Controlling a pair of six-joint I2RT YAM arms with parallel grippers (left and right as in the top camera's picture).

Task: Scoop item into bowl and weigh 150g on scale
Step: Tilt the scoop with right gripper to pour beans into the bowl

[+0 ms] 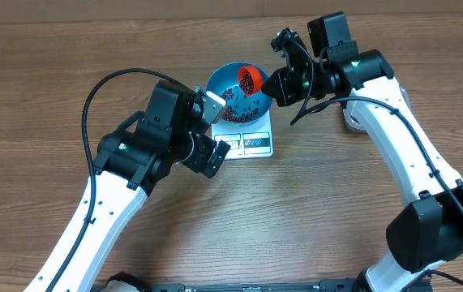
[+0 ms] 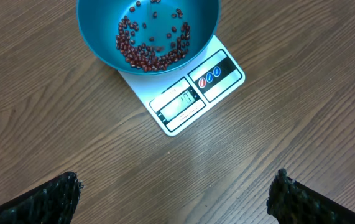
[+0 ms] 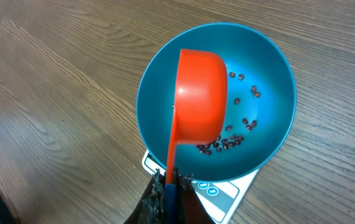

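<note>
Right jaws pinch a smooth orange scoop [image 3: 199, 93] over the round blue bowl [image 3: 272, 71]; left jaws gape wide.

Blue bowl [image 2: 99, 31] w/ red-brown beans [image 2: 153, 55] sits on white scale [image 2: 197, 92], left hand [image 2: 174, 194] spread wide

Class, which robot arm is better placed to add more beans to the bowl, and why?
The right arm. Its jaws grip the orange scoop, tipped over the blue bowl on the scale. The left arm has open, empty jaws, back from it.
</note>
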